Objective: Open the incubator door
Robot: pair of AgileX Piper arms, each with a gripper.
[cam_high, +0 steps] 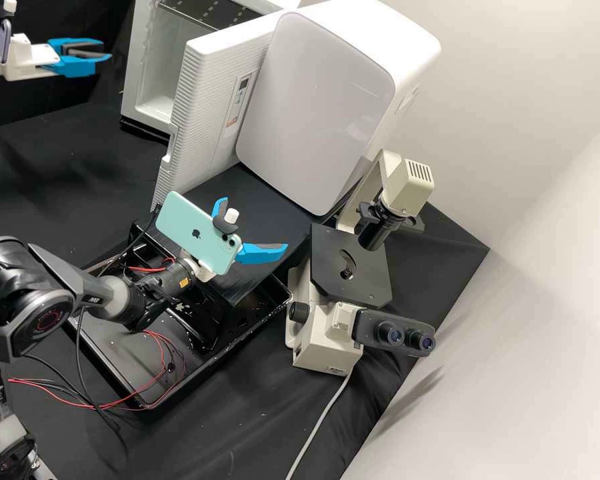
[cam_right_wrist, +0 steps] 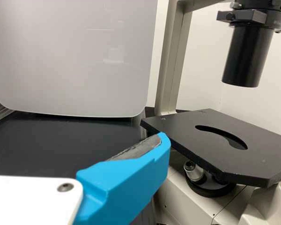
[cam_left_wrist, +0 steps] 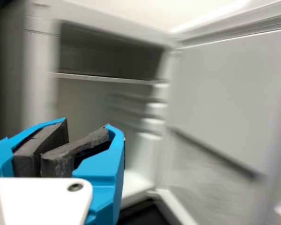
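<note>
Door (cam_left_wrist: 220, 93) seemingly open, left wrist view.

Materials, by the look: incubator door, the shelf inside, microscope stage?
Incubator door: probably moulded plastic, white, satin; finely ribbed outer face, no metallic glint.
Incubator shelf: metal, perhaps stainless steel; grey sheen, rows of small holes.
Microscope stage: likely painted or anodised metal, matte black; flat rigid plate, crisp cut edges.

Incubator (cam_high: 140, 60): white, box-shaped, upright at the far part of the black bench (cam_high: 53, 167)
Interior (cam_high: 167, 83): pale, exposed, with a shelf (cam_left_wrist: 103, 78) across it and ridges along one side wall
Door (cam_high: 203, 113): wide open, upright, ribbed outside, bearing a small control panel (cam_high: 240, 100)
</note>
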